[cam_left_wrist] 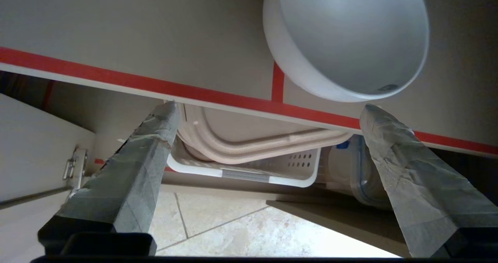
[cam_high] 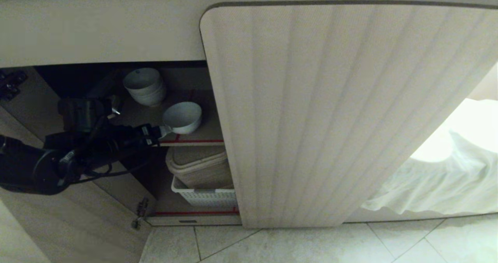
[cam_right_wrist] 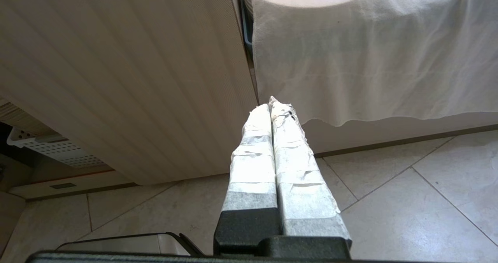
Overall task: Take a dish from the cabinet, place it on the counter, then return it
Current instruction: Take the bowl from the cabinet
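Observation:
The dish point(cam_high: 182, 117), a small white bowl, sits near the front of the cabinet's upper shelf point(cam_high: 194, 141), which is edged in red. My left gripper point(cam_high: 161, 131) is just in front of the dish at the shelf edge, open with nothing between its fingers. In the left wrist view the dish point(cam_left_wrist: 346, 41) lies just beyond the taped fingertips point(cam_left_wrist: 389, 138), apart from them, and the left gripper point(cam_left_wrist: 272, 109) stands wide. The counter's thick front edge point(cam_high: 97, 29) runs above the cabinet. My right gripper point(cam_right_wrist: 272, 105) hangs parked above the floor, shut on nothing.
A stack of like white bowls point(cam_high: 144, 86) stands farther back on the same shelf. Below are a beige lidded tub point(cam_high: 198, 163) and a white perforated basket point(cam_high: 202, 195). The ribbed right door point(cam_high: 330, 111) is closed; the left door point(cam_high: 58, 224) stands open. White cloth point(cam_high: 439, 169) hangs at right.

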Robot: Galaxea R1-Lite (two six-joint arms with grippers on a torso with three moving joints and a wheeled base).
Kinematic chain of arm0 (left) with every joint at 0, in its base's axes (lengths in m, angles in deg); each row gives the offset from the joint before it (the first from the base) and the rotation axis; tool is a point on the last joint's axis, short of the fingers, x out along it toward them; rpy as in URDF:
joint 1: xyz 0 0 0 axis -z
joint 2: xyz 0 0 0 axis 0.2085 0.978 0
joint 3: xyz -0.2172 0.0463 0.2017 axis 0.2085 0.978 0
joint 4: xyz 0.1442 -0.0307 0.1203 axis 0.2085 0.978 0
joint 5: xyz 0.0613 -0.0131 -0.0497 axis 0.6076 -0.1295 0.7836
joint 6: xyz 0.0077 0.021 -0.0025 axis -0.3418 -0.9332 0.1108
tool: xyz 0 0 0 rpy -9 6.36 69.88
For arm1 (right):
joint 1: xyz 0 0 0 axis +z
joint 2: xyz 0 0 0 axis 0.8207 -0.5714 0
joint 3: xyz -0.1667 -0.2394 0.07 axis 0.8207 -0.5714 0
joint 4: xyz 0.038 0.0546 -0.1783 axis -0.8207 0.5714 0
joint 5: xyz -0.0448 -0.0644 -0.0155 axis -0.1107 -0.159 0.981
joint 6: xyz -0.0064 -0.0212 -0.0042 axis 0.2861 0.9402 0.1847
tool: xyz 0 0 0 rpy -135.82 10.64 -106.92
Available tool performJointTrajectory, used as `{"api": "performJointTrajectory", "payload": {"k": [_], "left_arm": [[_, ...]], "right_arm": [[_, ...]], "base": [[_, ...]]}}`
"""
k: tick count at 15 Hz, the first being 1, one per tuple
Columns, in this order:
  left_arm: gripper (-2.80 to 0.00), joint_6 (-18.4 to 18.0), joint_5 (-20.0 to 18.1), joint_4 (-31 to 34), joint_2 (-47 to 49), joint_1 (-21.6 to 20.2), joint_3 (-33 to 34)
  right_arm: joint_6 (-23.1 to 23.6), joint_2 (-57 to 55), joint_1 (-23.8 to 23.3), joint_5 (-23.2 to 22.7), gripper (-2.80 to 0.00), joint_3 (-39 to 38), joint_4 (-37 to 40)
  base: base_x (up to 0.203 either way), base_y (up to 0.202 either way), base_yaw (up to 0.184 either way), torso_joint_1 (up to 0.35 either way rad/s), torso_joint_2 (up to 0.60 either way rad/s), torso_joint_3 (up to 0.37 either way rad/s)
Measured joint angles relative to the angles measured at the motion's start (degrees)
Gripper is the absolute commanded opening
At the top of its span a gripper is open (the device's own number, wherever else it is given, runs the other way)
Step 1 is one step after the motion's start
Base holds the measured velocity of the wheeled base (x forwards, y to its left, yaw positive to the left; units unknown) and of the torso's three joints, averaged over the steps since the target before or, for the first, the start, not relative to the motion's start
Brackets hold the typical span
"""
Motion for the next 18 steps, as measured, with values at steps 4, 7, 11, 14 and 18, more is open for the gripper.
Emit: {"api": "performJointTrajectory", "payload": {"k": [4,7,11,14,18], "left_arm": [[0.00,0.00,-0.02,-0.02,1.12,-0.06,-1.30],[0.00,0.08,-0.02,0.44,1.80,-0.09,-2.97],[0.00,0.09,-0.05,2.15,2.46,-0.06,-4.45],[0.00,0.09,-0.05,4.96,2.62,0.05,-5.52],[0.00,0.09,-0.11,8.24,3.10,0.11,-8.11]], "right_arm": [[-0.02,0.00,0.00,0.00,-2.80,0.00,0.02],[-0.02,0.00,0.01,0.00,-2.80,0.00,0.00],[0.00,0.00,0.00,0.00,-2.80,0.00,0.01],[-0.02,0.00,0.00,0.02,-2.80,0.00,0.01],[0.01,0.00,0.00,-0.01,-2.80,0.00,0.00]], "base": [[0.000,0.000,0.000,0.000,0.00,0.000],[0.000,0.000,0.000,0.000,0.00,0.000],[0.000,0.000,0.000,0.000,0.00,0.000],[0.000,0.000,0.000,0.000,0.00,0.000],[0.000,0.000,0.000,0.000,0.00,0.000]]}}
